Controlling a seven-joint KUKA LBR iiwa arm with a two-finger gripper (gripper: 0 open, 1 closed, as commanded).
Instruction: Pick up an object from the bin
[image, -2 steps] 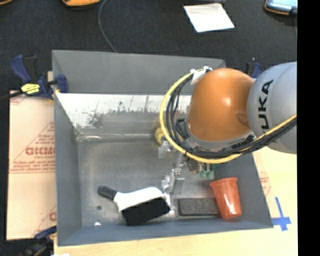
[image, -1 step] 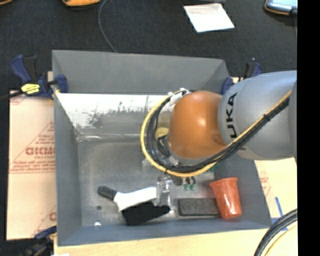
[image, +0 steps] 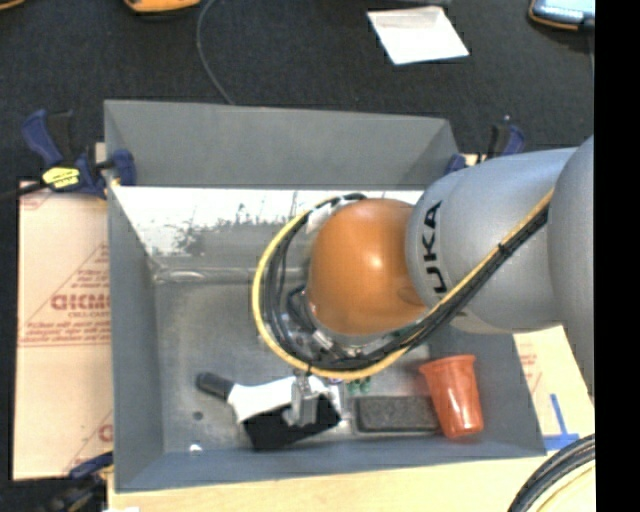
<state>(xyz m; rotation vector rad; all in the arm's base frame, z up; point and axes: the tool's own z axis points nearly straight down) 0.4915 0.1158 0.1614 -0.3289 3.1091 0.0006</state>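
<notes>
My gripper (image: 312, 404) hangs low near the bin's front wall, below the orange dome. Its fingertips sit at the right end of a black-and-white thing (image: 262, 409), a white piece with a dark handle stub to the left and a black part underneath. Whether the fingers close on it I cannot make out. Just right of the gripper lies a dark grey rectangular block (image: 397, 413) flat on the floor. Further right an orange plastic cup (image: 454, 394) lies tilted against the front right corner.
The arm and its dome with looped cables cover the bin's middle and right. The back part of the left half of the floor is bare grey metal. The front wall is close behind the gripper's tips.
</notes>
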